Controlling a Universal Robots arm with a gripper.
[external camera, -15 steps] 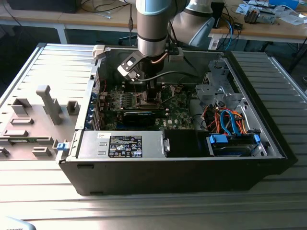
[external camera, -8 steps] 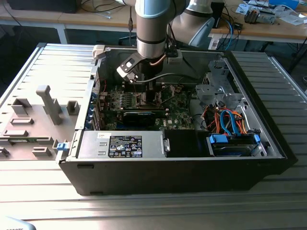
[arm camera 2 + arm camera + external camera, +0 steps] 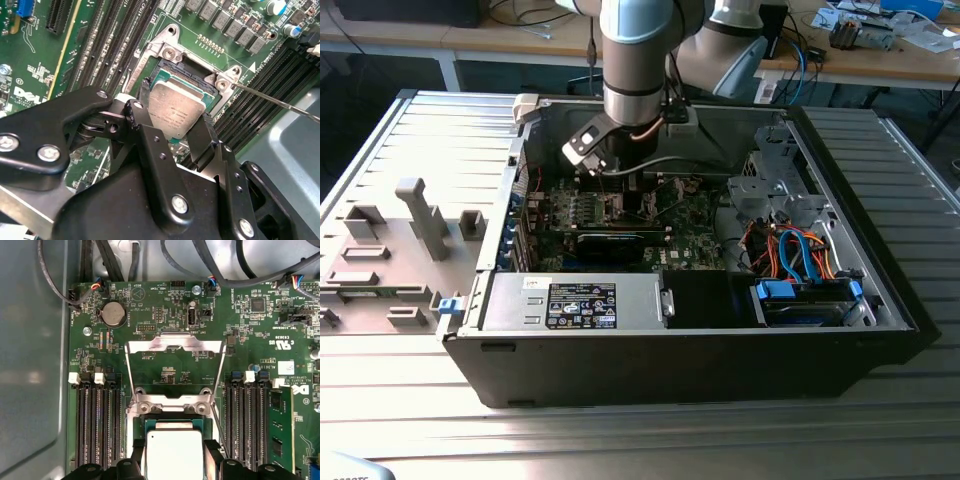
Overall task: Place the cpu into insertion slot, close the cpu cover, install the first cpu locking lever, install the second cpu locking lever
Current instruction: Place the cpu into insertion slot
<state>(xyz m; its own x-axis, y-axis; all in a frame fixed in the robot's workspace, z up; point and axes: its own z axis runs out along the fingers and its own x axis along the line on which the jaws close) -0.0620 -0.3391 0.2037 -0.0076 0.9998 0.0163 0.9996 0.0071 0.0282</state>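
We see the grey robot arm (image 3: 638, 70) reaching down into an open black computer case (image 3: 700, 370) that lies on its side on a ribbed metal table (image 3: 620, 440). It comes down over the green circuit board (image 3: 690, 225), toward the exterior view's left and the far wall of the case. A grey rectangular box with a black label (image 3: 580, 303) sits along the near wall.

In the second wrist view, the black two-fingered gripper (image 3: 172, 125) is closed on the small flat square cpu with its silvery-grey metal top (image 3: 177, 112). One finger (image 3: 136, 114) presses against each of two opposite edges. The chip sits level over the square metal-rimmed insertion slot (image 3: 175, 66), inside its rim. We cannot tell whether it is fully seated.

In the first wrist view, the thin silvery cpu cover frame (image 3: 175, 343) stands swung open, away from the socket. Bare green board shows through its large window, and its hinge meets the slot's rim just beside the chip (image 3: 172, 452). A thin steel lever rod (image 3: 280, 102) juts out from one corner of the socket, unlatched. Long black memory slots (image 3: 95, 425) run on both sides of the socket, and a round silver coin battery (image 3: 112, 315) lies on the board beyond the cover.
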